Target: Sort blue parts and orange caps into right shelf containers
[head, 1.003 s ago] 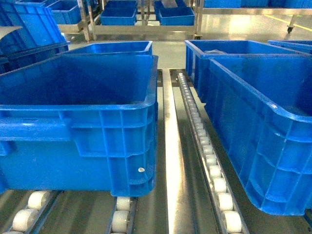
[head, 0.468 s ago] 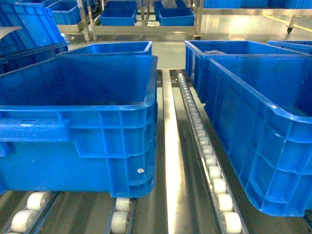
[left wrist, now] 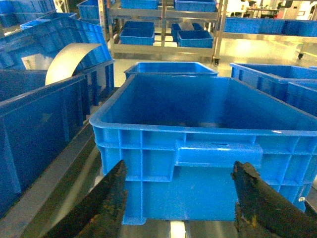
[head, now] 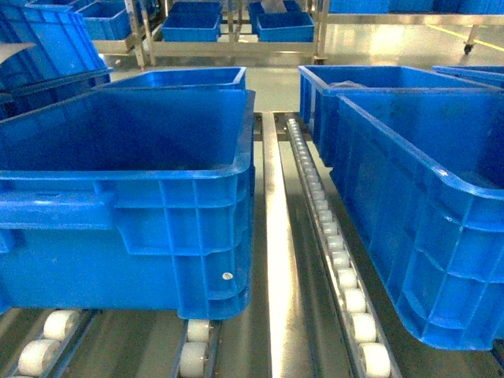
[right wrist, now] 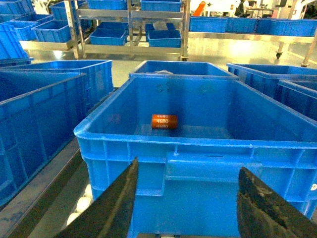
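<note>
Two large blue bins occupy my forward view: the left bin (head: 126, 197) sits on white rollers (head: 197, 354), and the right bin (head: 425, 213) sits across a steel rail (head: 276, 236) and a line of small rollers (head: 335, 252), well apart from the first. Behind each stands a further blue bin (head: 181, 77), and beyond those a steel shelf frame (head: 236, 47) carries smaller blue trays (head: 190, 27). My left end effector (left wrist: 178, 203) hangs just in front of the left bin's near wall, its two dark fingers (left wrist: 106, 203) spread wide and released, holding nothing. My right end effector (right wrist: 185, 203) hangs likewise before the right shelf container (right wrist: 198, 148), fingers (right wrist: 260, 206) parted and empty. Inside that container, on its floor toward the far wall, lies one orange cap (right wrist: 164, 121), on its side, bearing pale numerals. I see no blue part in any view.
</note>
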`<state>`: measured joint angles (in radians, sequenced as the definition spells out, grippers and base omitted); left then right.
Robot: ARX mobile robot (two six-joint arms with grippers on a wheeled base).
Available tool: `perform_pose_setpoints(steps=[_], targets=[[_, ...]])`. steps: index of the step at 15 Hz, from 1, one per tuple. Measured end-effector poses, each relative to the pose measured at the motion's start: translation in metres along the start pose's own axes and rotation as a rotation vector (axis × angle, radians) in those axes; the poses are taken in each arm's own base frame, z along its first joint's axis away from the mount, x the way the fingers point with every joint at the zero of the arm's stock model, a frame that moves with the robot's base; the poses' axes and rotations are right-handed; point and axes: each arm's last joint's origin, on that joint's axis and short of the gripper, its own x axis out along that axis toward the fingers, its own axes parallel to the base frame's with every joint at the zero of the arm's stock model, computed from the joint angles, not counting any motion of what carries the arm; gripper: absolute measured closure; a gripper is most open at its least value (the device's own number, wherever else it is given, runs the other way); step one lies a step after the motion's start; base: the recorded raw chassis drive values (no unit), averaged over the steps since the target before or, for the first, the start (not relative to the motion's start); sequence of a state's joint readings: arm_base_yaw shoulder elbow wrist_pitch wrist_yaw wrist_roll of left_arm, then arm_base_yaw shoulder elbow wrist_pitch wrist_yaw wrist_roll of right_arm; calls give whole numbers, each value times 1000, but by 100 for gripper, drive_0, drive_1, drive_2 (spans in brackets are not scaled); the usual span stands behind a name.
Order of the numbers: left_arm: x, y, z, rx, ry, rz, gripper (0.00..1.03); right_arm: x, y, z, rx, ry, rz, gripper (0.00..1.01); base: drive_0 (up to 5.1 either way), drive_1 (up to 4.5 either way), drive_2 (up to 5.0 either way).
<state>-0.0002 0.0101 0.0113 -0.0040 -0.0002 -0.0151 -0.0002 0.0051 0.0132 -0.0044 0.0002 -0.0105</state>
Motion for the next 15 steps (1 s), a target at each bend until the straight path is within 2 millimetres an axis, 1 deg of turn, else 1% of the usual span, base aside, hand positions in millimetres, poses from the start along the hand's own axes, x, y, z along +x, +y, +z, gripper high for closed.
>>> perform_pose_setpoints(steps=[1,3,4,15], targets=[[0,0,0,0,0,0,31,0,0,0,0,0,0,29,0,0,0],[0,0,0,0,0,0,8,0,0,0,0,0,0,5,0,0,0],[0,0,0,2,0,0,4,0,0,0,2,0,0,2,0,0,0],[0,0,0,1,0,0,5,0,0,0,2,0,0,3,0,0,0]])
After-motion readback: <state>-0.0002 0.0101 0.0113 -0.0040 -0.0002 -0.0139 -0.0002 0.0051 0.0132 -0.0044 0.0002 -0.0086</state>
